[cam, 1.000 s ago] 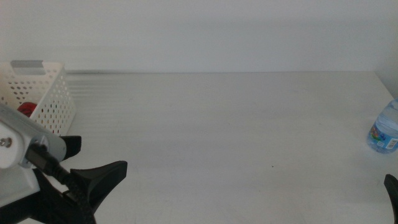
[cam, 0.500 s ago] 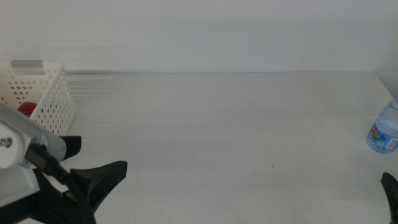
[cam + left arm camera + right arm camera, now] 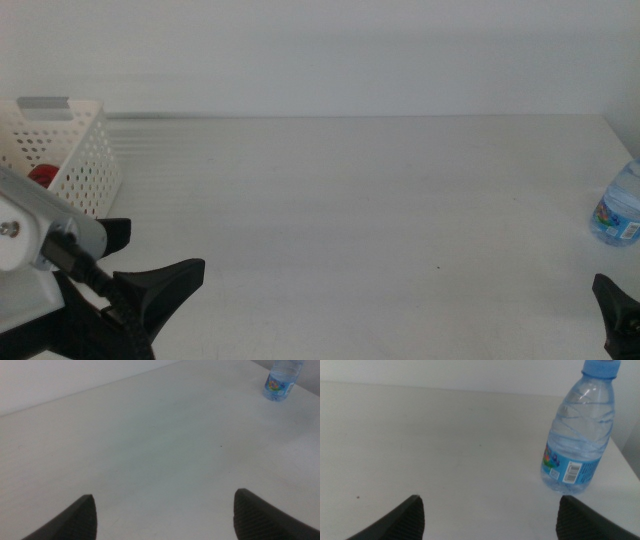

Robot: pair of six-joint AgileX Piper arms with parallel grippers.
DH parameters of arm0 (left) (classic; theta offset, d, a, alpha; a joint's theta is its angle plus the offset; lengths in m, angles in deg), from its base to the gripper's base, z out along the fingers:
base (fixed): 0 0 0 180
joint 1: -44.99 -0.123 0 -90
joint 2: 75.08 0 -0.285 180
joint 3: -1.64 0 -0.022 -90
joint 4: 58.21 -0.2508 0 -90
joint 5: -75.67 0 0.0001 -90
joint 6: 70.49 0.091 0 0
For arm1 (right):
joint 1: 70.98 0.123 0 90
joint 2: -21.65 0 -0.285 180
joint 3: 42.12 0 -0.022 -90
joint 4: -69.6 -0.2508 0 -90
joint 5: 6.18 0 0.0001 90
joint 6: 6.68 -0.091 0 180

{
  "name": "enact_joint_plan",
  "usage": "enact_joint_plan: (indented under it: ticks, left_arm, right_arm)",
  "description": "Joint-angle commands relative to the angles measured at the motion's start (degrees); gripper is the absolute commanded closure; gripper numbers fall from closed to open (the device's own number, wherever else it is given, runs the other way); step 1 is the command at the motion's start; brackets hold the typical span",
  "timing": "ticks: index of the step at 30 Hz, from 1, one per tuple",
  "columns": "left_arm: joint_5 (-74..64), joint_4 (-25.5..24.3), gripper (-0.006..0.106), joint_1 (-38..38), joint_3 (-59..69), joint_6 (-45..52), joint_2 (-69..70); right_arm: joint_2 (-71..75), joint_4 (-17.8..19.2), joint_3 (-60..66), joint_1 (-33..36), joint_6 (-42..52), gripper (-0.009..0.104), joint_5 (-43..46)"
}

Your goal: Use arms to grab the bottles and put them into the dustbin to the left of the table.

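Right gripper (image 3: 618, 310) has crept further into view at 5 o'clock; nothing else moved. Water bottle (image 3: 619, 212) stands upright at 3 o'clock near the table (image 3: 350, 200) edge: clear ribbed plastic, blue cap. Jaws wide, empty; centre them on the labelled waist. Left gripper (image 3: 150, 268) waits open beside the perforated dustbin (image 3: 70, 150).

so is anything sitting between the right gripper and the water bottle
Nothing visible. The right gripper is open, and only bare table lies between it and the upright water bottle, which stands off to one side of its jaws.
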Motion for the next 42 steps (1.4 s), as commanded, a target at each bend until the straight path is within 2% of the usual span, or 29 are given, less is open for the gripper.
enact_joint_plan:
  ticks: [1,5,11,18,21,27,30,39,42]
  left_arm:
    - [4.5,0.2,0.01,0.4,-1.6,-0.7,0.2]
    - [4.5,0.2,0.01,0.4,-1.6,-0.7,0.2]
    - [4.5,0.2,0.01,0.4,-1.6,-0.8,0.2]
    - [4.5,0.2,0.01,0.4,-1.6,-0.8,0.2]
    - [4.5,0.2,0.01,0.4,-1.6,-0.8,0.2]
    - [4.5,0.2,0.01,0.4,-1.6,-0.8,0.2]
    - [4.5,0.2,0.01,0.4,-1.6,-0.8,0.2]
    - [4.5,0.2,0.01,0.4,-1.6,-0.8,0.2]
    - [4.5,0.2,0.01,0.4,-1.6,-0.8,0.2]
  right_arm:
    - [-2.1,0.3,-0.4,-0.3,0.0,0.016,5.6]
    - [-5.1,0.0,-0.4,-0.3,0.8,0.016,6.7]
    - [-9.1,-3.0,-0.4,-0.3,0.9,0.015,14.8]
    - [-16.7,-5.6,-0.4,-0.3,1.0,0.007,23.6]
    - [-20.6,-8.2,-0.5,-0.3,2.8,0.005,29.5]
    - [-27.2,-18.6,-0.6,-0.3,3.7,0.005,40.0]
    - [-29.0,-21.3,-1.9,-0.3,3.9,0.005,39.9]
    - [-32.7,-21.6,-11.1,-0.3,11.7,0.005,37.6]
    - [-34.5,-22.7,-14.4,-0.3,14.1,0.005,36.7]
